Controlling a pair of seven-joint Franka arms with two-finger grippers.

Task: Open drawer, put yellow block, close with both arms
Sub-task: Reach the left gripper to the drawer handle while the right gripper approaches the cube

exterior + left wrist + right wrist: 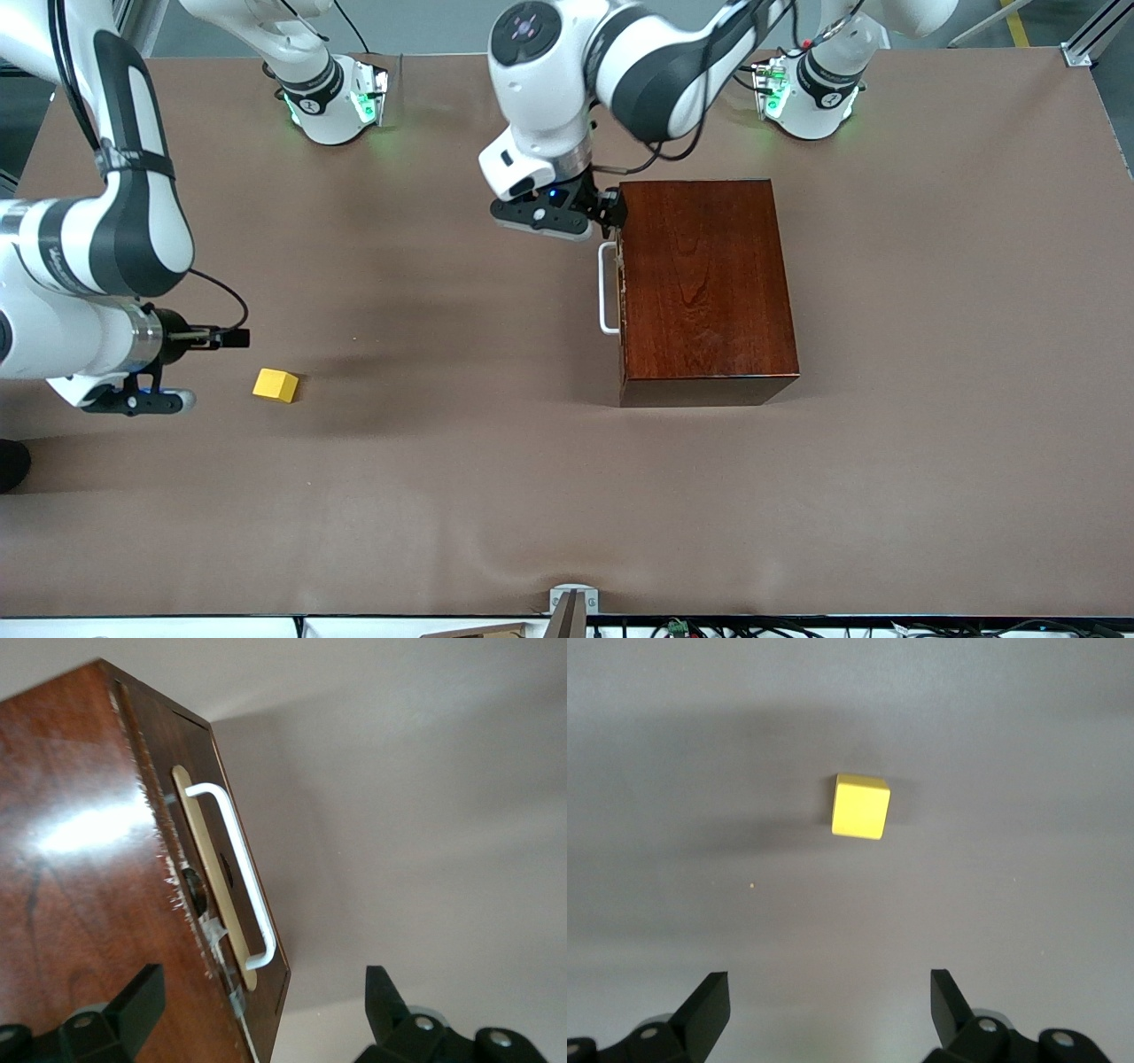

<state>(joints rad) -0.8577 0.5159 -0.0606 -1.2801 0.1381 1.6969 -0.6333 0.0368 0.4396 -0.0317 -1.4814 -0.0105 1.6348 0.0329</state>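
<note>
The dark reddish-brown wooden box (704, 283) stands toward the left arm's end of the table. Its drawer is pushed in, and the white bar handle (608, 288) (239, 868) faces the right arm's end. My left gripper (609, 213) (263, 1005) is open above the box's front top edge, near the handle's end farther from the front camera. One finger is over the box top, the other over the table in front of the drawer. The yellow block (275, 385) (860, 806) lies on the table. My right gripper (142, 403) (830, 1001) hovers open beside it, holding nothing.
A brown cloth covers the table (496, 496). The two arm bases (332, 102) (811, 97) stand along its edge farthest from the front camera. A small metal bracket (572, 602) sits at the edge nearest that camera.
</note>
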